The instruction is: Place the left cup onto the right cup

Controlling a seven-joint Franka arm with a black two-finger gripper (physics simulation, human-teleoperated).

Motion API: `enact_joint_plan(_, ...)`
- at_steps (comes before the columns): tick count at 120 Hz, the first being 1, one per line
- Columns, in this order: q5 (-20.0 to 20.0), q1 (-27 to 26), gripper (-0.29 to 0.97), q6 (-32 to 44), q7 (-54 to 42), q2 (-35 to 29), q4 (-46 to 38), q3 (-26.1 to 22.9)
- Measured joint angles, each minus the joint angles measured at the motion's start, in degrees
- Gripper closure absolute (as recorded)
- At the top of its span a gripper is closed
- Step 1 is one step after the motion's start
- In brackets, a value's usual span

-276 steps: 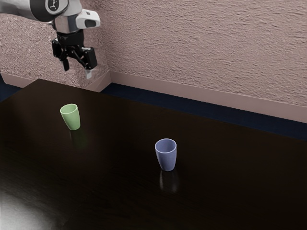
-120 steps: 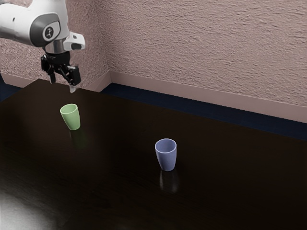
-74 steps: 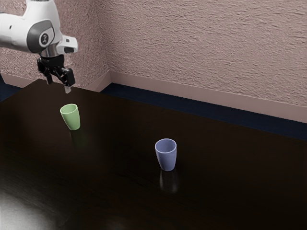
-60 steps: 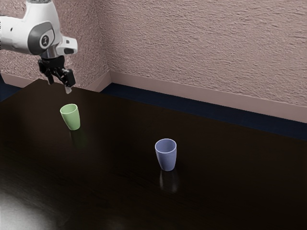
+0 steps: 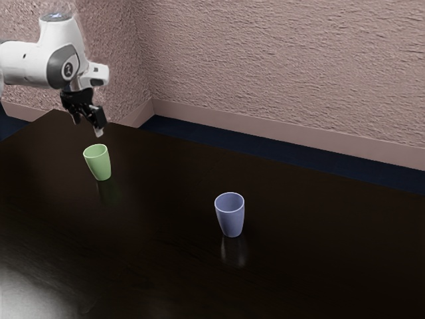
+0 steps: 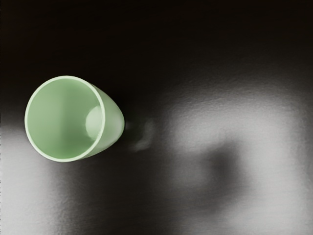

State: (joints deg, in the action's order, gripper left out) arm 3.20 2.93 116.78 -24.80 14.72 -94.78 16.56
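- The green cup (image 5: pixel 97 162) stands upright on the dark counter (image 5: pixel 312 226), mouth up, at the exterior view's left. It is the cup to be moved, and nothing touches it.
- The blue cup (image 5: pixel 230 214) stands upright too, well apart toward the exterior view's right and nearer the camera. With its mouth open upward it can take the green cup from above, so it likely needs no handling of its own.
- The fingers (image 5: pixel 97 123) hang above the green cup, pointing down at the counter. They look apart with nothing between them, though the angle makes the gap hard to read.
- I judge this a hover before the descent: holding high over the cup lets the hand line up without knocking the rim.
- In the wrist view the green cup (image 6: pixel 68 117) is seen from nearly straight above, rim and inside floor both plain, with bare counter (image 6: pixel 220 49) around it. The cup sits off to one side of that view, so the hand is probably not yet centred over it.
- Relative to the fingers, the cup lies below and a little toward the camera. No contact has been made, and the lift and carry to the blue cup are all to come.
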Motion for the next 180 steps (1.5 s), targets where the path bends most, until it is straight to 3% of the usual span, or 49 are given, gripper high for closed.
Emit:
enact_joint_plan(43, -4.4, 1.1, 0.0, 2.6, -5.5, 4.3, 2.4, 1.6)
enact_joint_plan(180, -12.4, 4.9, 0.0, 3.4, -16.0, 16.8, 11.9, 1.6)
